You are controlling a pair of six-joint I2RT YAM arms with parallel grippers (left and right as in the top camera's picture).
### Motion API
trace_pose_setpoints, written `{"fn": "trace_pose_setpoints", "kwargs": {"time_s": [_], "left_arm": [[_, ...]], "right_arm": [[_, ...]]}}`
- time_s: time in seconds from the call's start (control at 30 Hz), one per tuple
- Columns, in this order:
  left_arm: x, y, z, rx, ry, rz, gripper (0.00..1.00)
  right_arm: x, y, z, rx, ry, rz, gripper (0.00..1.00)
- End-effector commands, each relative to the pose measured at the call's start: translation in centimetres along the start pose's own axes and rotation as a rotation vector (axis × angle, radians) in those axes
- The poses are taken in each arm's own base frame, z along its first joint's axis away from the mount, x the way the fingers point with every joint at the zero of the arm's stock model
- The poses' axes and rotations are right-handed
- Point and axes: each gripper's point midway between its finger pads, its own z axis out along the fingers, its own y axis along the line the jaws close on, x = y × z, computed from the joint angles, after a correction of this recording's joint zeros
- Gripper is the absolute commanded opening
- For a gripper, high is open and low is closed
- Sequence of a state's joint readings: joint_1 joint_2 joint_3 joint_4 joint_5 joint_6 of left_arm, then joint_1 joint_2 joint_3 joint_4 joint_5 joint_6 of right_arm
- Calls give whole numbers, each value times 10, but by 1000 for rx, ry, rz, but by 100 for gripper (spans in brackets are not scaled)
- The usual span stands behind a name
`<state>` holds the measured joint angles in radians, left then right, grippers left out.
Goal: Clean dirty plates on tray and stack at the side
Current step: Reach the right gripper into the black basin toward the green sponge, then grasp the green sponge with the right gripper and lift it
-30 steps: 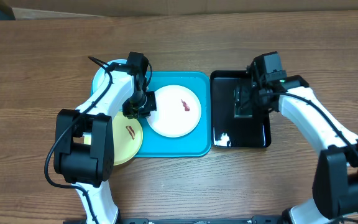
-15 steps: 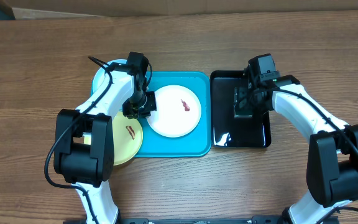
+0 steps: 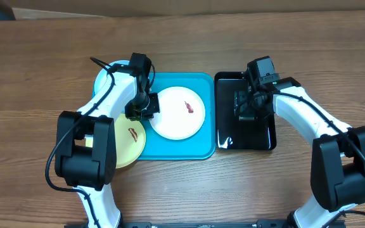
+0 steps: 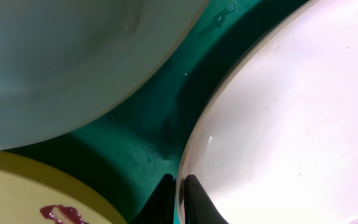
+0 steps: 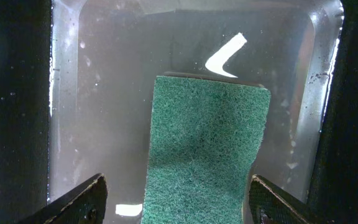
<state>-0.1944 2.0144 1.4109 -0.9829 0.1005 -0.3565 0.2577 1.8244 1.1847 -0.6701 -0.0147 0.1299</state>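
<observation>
Dirty plates, three, none yet cleaned or stacked: white plate (image 3: 173, 123) lying flat in the middle of the turquoise tray (image 3: 176, 154), reddish-brown smear (image 3: 189, 107) on its face; yellow-green plate (image 3: 127, 149) at the tray's left edge, overhanging onto the desk (image 3: 43, 50), also smeared; aqua plate (image 3: 103, 79) at the tray's far-left corner, largely hidden under the left arm. Left pincer (image 3: 141, 109): clenched on the left rim of the white plate, the rim showing between its two tips in the wrist view; position unchanged over the last second, plates likewise unmoved. Right pincer (image 3: 244, 104): the one item that changes, having slid leftward across the small black tray (image 3: 262, 136) beside the turquoise one and drawn its jaws in slightly. It now hangs released over a green scouring sponge (image 5: 207, 149), one jaw on each side, the left one clear of the sponge. Reading for the task: the white plate appears steadied for scrubbing while the right arm lines up to collect the sponge, so the first clean is judged about to begin, with all of the wiping and stacking outstanding. Brands, labels, writing: none legible on plates, trays, sponge or arms; the white mark beside the sponge is glare.
</observation>
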Motion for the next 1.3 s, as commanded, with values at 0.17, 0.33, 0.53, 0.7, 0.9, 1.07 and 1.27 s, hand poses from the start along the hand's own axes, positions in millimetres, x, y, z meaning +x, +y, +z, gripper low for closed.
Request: {"fn": "trace_pose_setpoints", "kwargs": {"time_s": [0.17,0.33,0.53,0.7,0.9,1.07,1.27], "left_arm": [[-3,-3,0,5,-3,15,10],[-4,-3,0,6,-4,15,10],[-3,-3,0,5,-3,15,10],[-4,-3,0,5,-4,15,10],[-3,-3,0,5,-3,15,10],[-3,-3,0,5,-3,15,10],[-3,-3,0,5,-3,15,10]], "right_arm": [[-5,-7,0,44,-22,0,74],[-3,-7,3,43,-26,0,74],[1,-8,10,41,-32,-1,73],[3,-9,15,39,-43,-1,70],[2,-8,15,38,-49,-1,68],[1,-8,16,37,-56,-1,67],[1,-8,16,37,-56,-1,64]]}}
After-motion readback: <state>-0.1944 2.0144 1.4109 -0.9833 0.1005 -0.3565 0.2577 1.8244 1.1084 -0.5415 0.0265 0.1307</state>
